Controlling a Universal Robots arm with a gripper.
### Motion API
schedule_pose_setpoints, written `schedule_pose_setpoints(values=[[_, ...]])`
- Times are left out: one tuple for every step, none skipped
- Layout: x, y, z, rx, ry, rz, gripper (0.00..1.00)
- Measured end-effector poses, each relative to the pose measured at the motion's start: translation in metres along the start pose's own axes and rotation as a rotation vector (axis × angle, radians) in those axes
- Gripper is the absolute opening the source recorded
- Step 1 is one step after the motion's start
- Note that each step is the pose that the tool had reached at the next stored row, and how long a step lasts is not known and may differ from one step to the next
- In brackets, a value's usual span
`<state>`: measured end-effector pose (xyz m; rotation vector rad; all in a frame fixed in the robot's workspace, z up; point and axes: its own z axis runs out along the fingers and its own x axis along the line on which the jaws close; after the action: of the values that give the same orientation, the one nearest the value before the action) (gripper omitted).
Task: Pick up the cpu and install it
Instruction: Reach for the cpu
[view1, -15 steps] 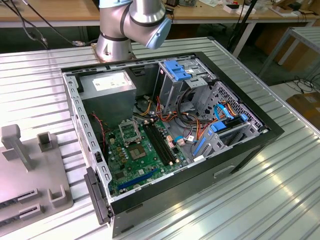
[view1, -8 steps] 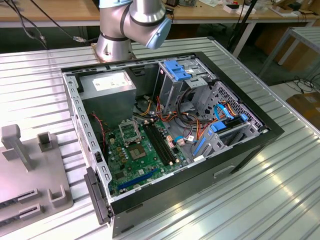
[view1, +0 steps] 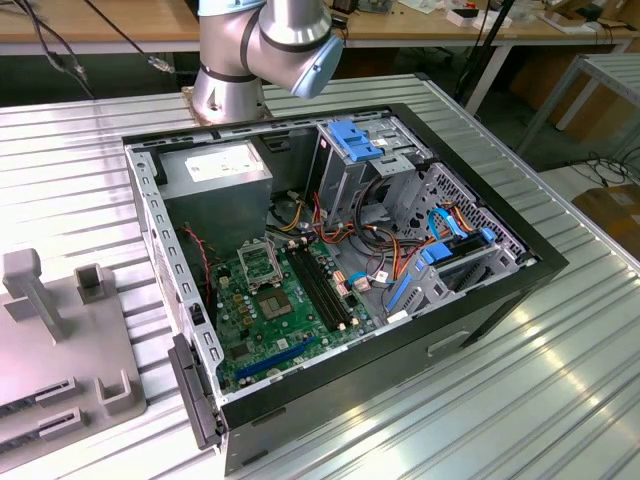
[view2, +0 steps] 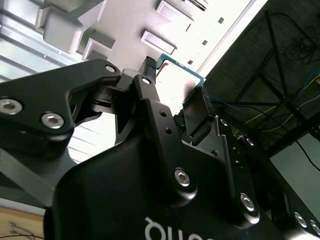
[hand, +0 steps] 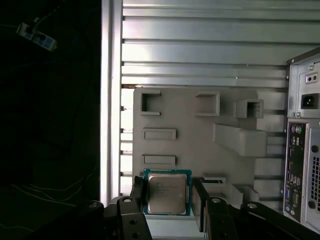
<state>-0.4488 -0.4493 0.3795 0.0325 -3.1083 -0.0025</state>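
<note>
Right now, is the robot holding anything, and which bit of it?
Yes: the cpu, pinched by two opposite edges between the fingers, above the grey tray.

place: robotics lab or workshop | surface (view1: 480, 400): ribbed metal, robot arm (view1: 265, 45) mounted on it | on it: opened computer case (view1: 470, 330), grey fixture plate (view1: 40, 370) | behind: wooden benches (view1: 100, 30), loose cables (view1: 60, 55)

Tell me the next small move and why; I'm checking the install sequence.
Probably carry the cpu across toward the computer case. The end effector seems to grip it above the grey tray, while in the exterior view the socket sits on the motherboard inside the case, apart from that tray.
</note>
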Motion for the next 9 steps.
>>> schedule_pose_setpoints(values=[[0.0001, 0.0000, -0.0018, -0.0001, -0.0001, 0.000, 0.47], [0.0001, 0.0000, -0.0031, -0.0001, -0.0001, 0.000, 0.47], [0.0001, 0.0000, -0.0037, -0.0001, -0.0001, 0.000, 0.47], [0.0001, 0.0000, -0.0037, -0.0001, -0.0001, 0.000, 0.47], [0.0001, 0.0000, -0.0037, -0.0002, -0.0003, 0.000, 0.47], [0.0001, 0.0000, -0.0037, -0.0001, -0.0002, 0.000, 0.47], [0.0001, 0.0000, -0.0038, -0.0001, -0.0001, 0.000, 0.47], [0.0001, 0.0000, -0.0039, 0.0000, 0.0000, 0.000, 0.47], [0.0001, 0.0000, -0.0039, -0.0001, -0.0001, 0.000, 0.47]])
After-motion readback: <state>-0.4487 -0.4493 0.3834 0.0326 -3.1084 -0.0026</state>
